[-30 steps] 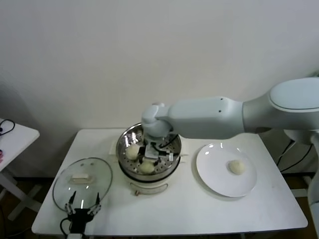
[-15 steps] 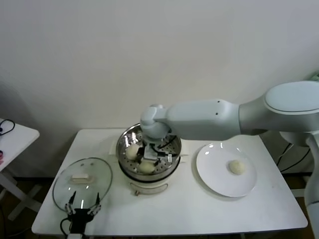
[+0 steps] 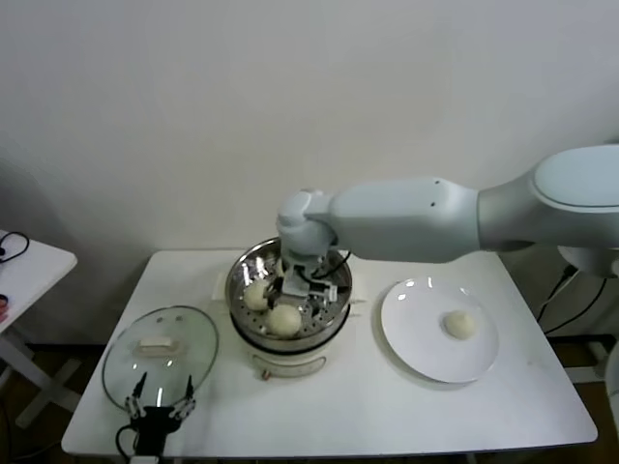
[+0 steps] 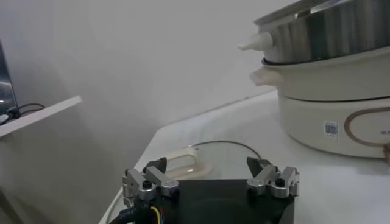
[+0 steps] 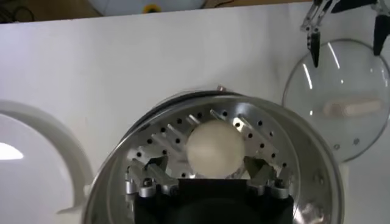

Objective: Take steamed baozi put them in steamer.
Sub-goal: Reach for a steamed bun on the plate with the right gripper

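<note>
Note that the right tool (image 3: 298,287), spread wide and holding nothing over the steamer (image 3: 239,274), is the nearer arm to the last baozi (image 3: 458,325), which lies on the plate (image 3: 406,333) to its right.

The right tool (image 3: 298,286) and its arm fill the space over the steamer (image 3: 244,280), blocking entry from above and from the right. Two baozi (image 3: 284,320) occupy the tray's near half. The glass lid (image 3: 160,353) covers the counter (image 3: 387,406) left of it, the left tool (image 3: 158,411) at its near edge. The plate (image 3: 426,333) takes the right side.
</note>
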Tool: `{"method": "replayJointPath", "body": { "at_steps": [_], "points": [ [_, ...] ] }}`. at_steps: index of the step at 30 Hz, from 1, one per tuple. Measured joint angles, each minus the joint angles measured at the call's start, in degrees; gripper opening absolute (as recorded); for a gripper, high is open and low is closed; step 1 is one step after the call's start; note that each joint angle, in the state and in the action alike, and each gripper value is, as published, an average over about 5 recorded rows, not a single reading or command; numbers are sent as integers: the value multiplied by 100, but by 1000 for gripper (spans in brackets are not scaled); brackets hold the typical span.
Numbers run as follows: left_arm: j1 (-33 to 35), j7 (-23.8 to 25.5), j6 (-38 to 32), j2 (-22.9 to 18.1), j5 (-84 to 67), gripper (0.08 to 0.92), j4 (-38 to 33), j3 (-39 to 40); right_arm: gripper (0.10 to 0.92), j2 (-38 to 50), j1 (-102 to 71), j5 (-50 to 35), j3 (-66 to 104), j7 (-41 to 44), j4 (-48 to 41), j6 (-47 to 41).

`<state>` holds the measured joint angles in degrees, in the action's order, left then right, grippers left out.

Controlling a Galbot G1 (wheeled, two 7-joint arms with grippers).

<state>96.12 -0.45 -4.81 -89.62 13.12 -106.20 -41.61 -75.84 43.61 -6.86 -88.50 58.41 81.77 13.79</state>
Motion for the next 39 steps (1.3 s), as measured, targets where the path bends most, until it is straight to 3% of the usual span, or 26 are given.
{"method": "replayJointPath", "body": {
  "at_steps": [10, 18, 28, 39],
  "points": [
    [28, 22, 26, 12, 11, 823, -99, 43, 823, 925, 940, -1353, -701, 405, 19, -738],
    [21, 36, 30, 12, 5, 823, -121, 58, 823, 1872, 1176, -1958, -1245, 391, -3, -1560],
    [10, 38, 21, 7, 6, 823, -82, 45, 823, 2851, 565, -1843, -1234, 304, -404, -2157],
    [54, 30, 24, -80, 63, 823, -62, -7, 823, 3162, -611, -1247, -611, 268, -1123, -2261]
  ]
}}
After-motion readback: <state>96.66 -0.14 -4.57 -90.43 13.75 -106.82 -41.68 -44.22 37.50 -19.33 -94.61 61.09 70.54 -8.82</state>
